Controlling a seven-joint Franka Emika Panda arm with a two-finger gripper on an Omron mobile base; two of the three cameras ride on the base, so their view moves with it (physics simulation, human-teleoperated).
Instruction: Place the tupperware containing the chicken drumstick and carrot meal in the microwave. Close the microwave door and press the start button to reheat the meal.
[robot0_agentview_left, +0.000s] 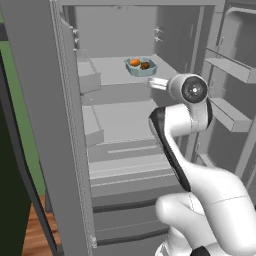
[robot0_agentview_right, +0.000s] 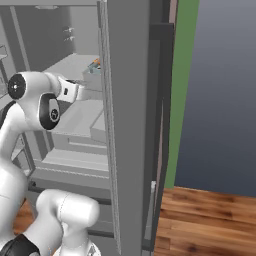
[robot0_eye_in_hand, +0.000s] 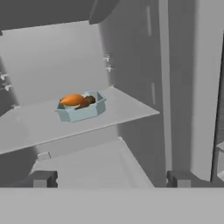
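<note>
Two food pieces, carrot (robot0_eye_in_hand: 72, 100) and chicken drumstick (robot0_eye_in_hand: 88, 101), lie side by side in the tupperware (robot0_eye_in_hand: 82, 111), which sits on the upper shelf (robot0_eye_in_hand: 122, 109) of the open fridge (robot0_agentview_left: 45, 100). Hand (robot0_eye_in_hand: 111, 178) fingers spread wide apart, empty, short of the shelf, aimed at the tupperware.

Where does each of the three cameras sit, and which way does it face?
Left base view: behind the arm's left, facing the open fridge; white arm lower right.
Right base view: behind its right, past the fridge door; arm lower left.
Hand view: on the hand, facing the shelf; finger tips at bottom, jaws open.
All share the tupperware.
</note>
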